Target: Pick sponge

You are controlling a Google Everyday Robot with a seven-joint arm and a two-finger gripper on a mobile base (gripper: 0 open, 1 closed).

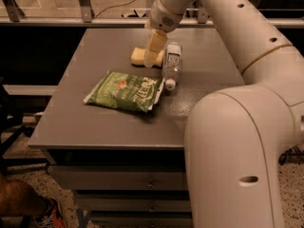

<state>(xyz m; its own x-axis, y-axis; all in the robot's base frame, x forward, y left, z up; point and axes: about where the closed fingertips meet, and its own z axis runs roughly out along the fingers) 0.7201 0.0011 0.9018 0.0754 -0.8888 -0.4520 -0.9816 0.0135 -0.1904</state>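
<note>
The sponge [138, 56] is a pale yellow-tan soft block lying on the grey table [95, 80] toward the back middle. My gripper [151, 61] hangs from the white arm with its pale yellow fingers pointing down over the sponge's middle, with both ends showing. I cannot make out contact with the sponge.
A clear plastic water bottle [171, 63] lies on its side just right of the gripper. A green snack bag [126, 91] lies flat in front of the sponge. My large white arm [237, 127] fills the right foreground. Drawers sit below the table's front edge.
</note>
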